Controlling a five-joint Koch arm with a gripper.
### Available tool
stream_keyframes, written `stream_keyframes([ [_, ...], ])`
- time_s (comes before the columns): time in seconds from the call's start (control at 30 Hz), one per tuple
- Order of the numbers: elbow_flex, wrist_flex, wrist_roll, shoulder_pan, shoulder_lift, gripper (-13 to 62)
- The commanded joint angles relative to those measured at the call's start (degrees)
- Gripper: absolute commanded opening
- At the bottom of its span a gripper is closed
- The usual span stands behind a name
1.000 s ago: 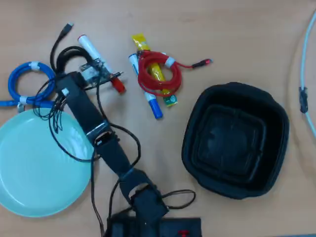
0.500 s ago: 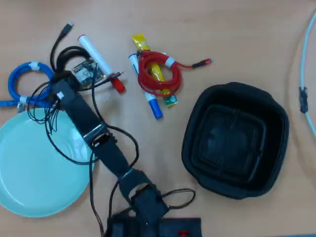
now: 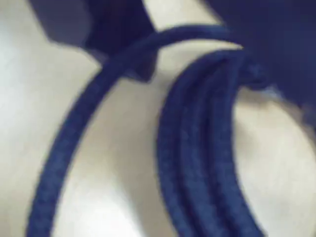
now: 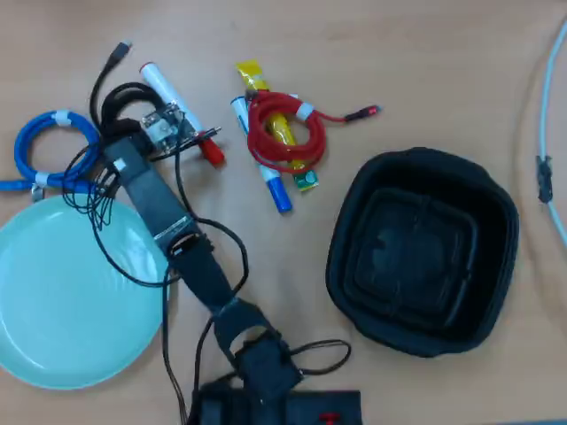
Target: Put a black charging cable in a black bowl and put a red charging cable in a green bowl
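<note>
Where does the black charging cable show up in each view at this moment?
Overhead view: the black charging cable lies upper left, partly under the arm's head, beside the red-capped marker.
Wrist view: dark coiled strands fill the frame, very close and blurred; most likely that cable.
Shared landmark: the pale tabletop under the coil.

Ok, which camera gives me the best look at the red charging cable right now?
The overhead view: the red charging cable lies fully visible, coiled atop markers, clear of the gripper. The wrist view shows only a blurred dark cable up close, no red one.
</note>
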Motion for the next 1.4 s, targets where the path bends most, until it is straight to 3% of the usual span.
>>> stream_keyframes([
  [0.0, -4.22, -2.9, -0.35, 1.32, 0.35, 33.2],
  [0.13, -4.57, -1.67, -1.76, 1.58, 0.79, 32.5],
  [0.2, -4.57, -1.23, -3.52, 1.58, 0.62, 28.5],
  [0.27, -4.48, -0.79, -4.83, 1.58, 0.35, 19.8],
  [0.4, -4.22, -0.79, -5.1, 1.58, 0.26, -7.7],
  [0.43, -4.22, -0.79, -5.1, 1.49, 0.18, -9.9],
  [0.5, -4.39, -0.18, -5.01, 1.32, 0.0, -5.4],
  [0.93, -4.66, 14.59, -2.81, 1.58, 1.67, -6.9],
  [1.1, -3.34, 28.04, -2.37, 2.55, 15.29, -6.9],
  [1.37, -2.37, 36.74, -2.46, 4.13, 25.31, -6.9],
])
